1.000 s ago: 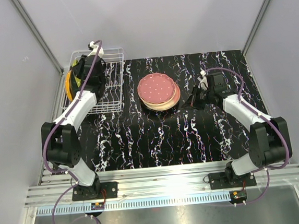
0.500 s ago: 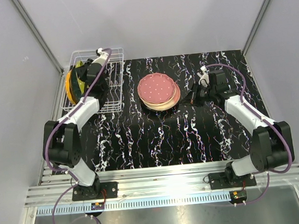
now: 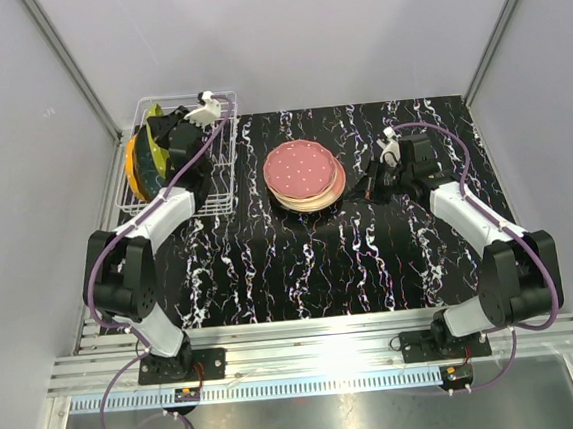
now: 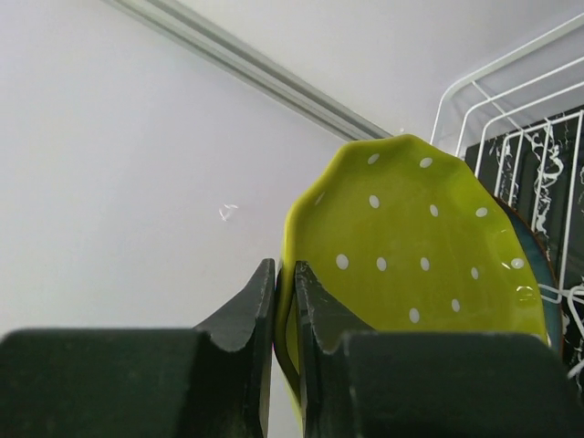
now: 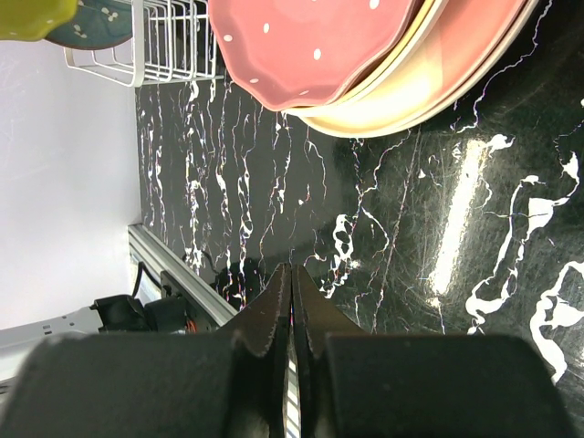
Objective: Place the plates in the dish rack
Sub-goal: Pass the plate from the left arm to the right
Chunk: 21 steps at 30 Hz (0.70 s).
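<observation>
Lime-green and white-dotted, the plate (image 4: 411, 255) stands on edge in the dish rack (image 3: 222, 185) at ten o'clock of the table, its rim clamped in my left pincer (image 4: 284, 274), right beside a teal plate (image 5: 91, 26) already slotted there. I judge the job under halfway: at the centre a stack (image 3: 336, 188), pink plate (image 3: 301, 169) on top, is not yet loaded. My right pincer (image 5: 291, 274), jaws together and empty, sits at three o'clock of that stack.

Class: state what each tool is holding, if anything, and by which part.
Left tool pinches the lime plate by its rim. Right tool is shut, holding nothing.
</observation>
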Available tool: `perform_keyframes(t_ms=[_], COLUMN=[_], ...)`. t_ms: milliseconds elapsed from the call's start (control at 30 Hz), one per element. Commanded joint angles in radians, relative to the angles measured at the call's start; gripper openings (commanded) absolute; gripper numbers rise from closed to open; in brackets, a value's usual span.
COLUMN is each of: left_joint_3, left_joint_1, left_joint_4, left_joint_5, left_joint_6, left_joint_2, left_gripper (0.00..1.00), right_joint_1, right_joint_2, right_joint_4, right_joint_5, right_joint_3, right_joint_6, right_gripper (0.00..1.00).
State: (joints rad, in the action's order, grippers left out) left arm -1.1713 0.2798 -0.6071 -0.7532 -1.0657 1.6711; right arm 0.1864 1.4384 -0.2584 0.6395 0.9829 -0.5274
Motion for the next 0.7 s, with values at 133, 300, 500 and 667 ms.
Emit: perform_keyframes(t_ms=[133,300,500,667], left_joint_3=[0.028,0.015,-0.045,-0.086], left_joint_1=[0.012,0.010,-0.008,-0.031], left_joint_4=[-0.257,-0.180,0.032,0.219], left_joint_5=[0.065,0.051,0.049,0.080], left_joint_6=[-0.110,0.028,0.246,0.387], left_joint_2=[-0.030,-0.053,-0.109,-0.165], left_gripper=[0.00,0.00,0.00,0.00], right_joint_1=[-0.005,-0.004,0.031,0.156], right_joint_2=[0.001,-0.013,-0.019,0.028], right_joint_4=[0.038,0.056,0.130,0.149], right_joint_5=[0.028,0.051,0.072,-0.009], right_joint_3=[0.023,0.036,0.062,0.149], right_joint_6=[0.017,-0.009,-0.078,-0.056], right_gripper=[0.05,0.05,0.05,0.12])
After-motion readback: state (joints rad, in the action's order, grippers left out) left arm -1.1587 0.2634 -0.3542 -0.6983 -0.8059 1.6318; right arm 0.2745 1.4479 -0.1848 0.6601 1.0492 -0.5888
